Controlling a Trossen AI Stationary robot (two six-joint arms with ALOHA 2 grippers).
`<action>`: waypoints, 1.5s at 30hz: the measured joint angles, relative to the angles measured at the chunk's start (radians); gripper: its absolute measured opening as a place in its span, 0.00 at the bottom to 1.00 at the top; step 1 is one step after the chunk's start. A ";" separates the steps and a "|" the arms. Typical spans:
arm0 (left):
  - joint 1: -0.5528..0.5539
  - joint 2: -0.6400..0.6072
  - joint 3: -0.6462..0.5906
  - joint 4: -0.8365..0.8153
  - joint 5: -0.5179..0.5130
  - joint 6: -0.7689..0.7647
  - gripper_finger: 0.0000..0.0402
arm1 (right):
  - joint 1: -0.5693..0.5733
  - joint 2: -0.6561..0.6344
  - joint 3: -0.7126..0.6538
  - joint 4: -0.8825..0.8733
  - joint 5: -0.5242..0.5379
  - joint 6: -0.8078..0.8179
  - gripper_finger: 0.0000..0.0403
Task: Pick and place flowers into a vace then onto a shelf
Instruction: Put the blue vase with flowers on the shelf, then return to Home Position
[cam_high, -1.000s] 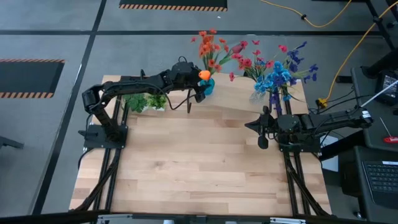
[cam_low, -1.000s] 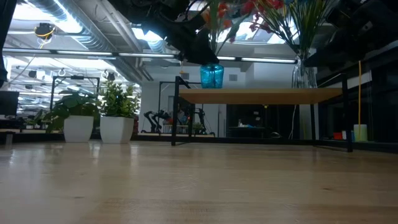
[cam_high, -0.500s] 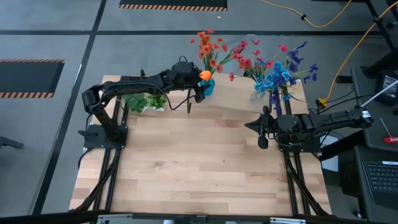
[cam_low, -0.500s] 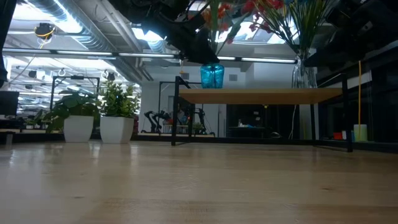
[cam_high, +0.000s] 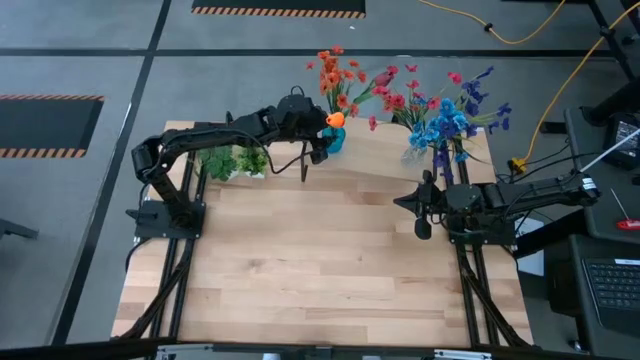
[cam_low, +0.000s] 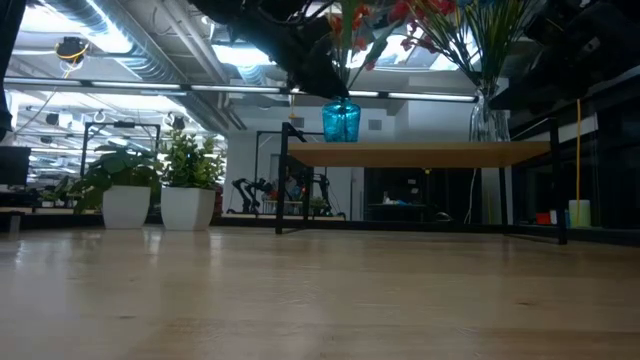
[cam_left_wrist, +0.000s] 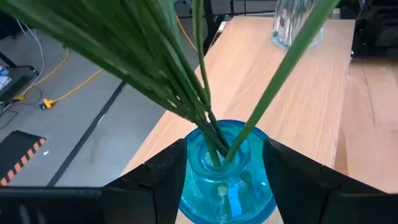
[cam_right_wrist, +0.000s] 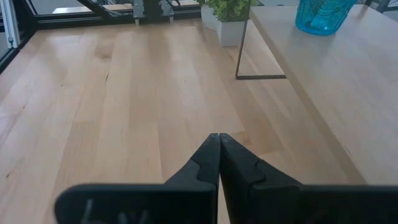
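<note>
My left hand (cam_left_wrist: 225, 180) sits wide around the blue vase (cam_left_wrist: 227, 180) on the shelf (cam_left_wrist: 298, 106), fingers on either side of it, contact unclear. The flowers (cam_high: 345, 75) stand in it. My right hand (cam_right_wrist: 219, 163) is closed, empty, over the worktop (cam_high: 320, 260).

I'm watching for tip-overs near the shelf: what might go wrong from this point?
1. The left end effector straddles the round blue glass vase with fingers open; pulling away crookedly may nudge it and tip it on the light-wood shelf.
2. The green-stemmed flowers lean sideways out of the vase, so their weight could help it topple.
3. The arm passes close under the blooms and may snag the stems.
</note>
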 joint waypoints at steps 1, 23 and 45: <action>0.000 0.000 0.005 -0.009 0.000 0.007 0.51 | 0.000 0.000 0.000 -0.002 0.000 0.000 0.03; -0.128 -0.442 -0.147 -0.336 -0.062 0.015 0.30 | 0.000 0.000 0.000 -0.008 0.000 -0.002 0.03; -0.236 -1.186 -1.134 0.299 -0.027 -0.095 0.01 | 0.000 0.001 -0.128 0.294 -0.001 -0.137 0.03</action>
